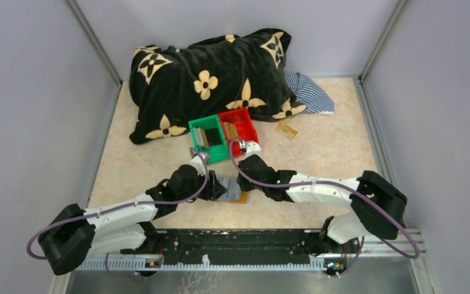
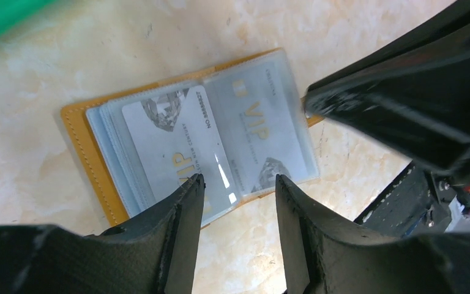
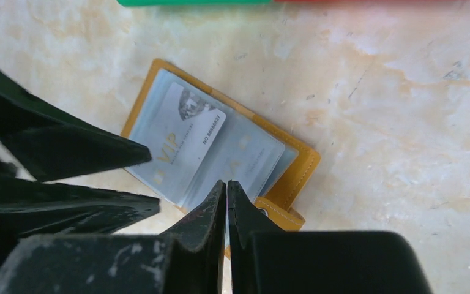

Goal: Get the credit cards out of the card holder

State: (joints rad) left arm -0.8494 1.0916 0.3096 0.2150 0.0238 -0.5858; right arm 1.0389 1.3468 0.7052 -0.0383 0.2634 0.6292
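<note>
So the card holder (image 3: 294, 172) is lying open and flat on the bench (image 1: 333, 153), tan leather side down, clear sleeve pages facing up. It sits right between the two tools, just in front of the green bin (image 1: 219, 155) and the red bin (image 1: 253, 131). The credit cards (image 2: 180, 144) are still in the sleeves: silvery grey ones with "VIP" printed on them, one showing on each page in the left wrist view. The little strap tab (image 3: 279, 215) with its snap pokes out from the holder's edge nearest the right wrist camera.

The left tool (image 2: 237, 191) is open, with its fingers spread over the near edge of the left-hand page, one on each side of that card's corner. I can't tell if they actually touch the plastic.

The right tool (image 3: 226, 184) has its fingers pressed together, tips right at the edge of the sleeve pages. No idea if a sleeve is pinched in there; it's too tight to see.

Further back there's a big black cushion (image 1: 208, 73) with cream flower shapes, a striped cloth (image 1: 311, 93) peeking out beside it, and a small tan tag (image 1: 287, 130) lying on the bench near the red bin.
</note>
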